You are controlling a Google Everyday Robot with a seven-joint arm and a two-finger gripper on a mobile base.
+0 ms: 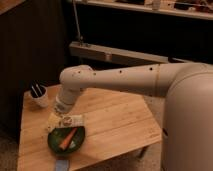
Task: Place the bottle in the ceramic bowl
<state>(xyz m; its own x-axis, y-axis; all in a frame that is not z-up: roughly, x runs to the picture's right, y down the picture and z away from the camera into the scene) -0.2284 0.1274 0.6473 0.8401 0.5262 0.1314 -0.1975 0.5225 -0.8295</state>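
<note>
The bottle [72, 120] is small and whitish with a pale label. It lies on its side at the far rim of the ceramic bowl [56, 144], a dark green shallow dish near the front left of the wooden table [115, 120]. An orange stick-shaped piece [68, 138] lies inside the bowl. My gripper [63, 116] hangs at the end of the white arm [120, 80], right over the bottle's left end and just behind the bowl. I cannot make out whether it grips the bottle.
A pale yellow wedge [52, 120] lies just left of the bottle. A small white cup with dark sticks [39, 95] stands at the table's back left corner. Something blue [61, 164] shows at the front edge. Dark shelving rises behind.
</note>
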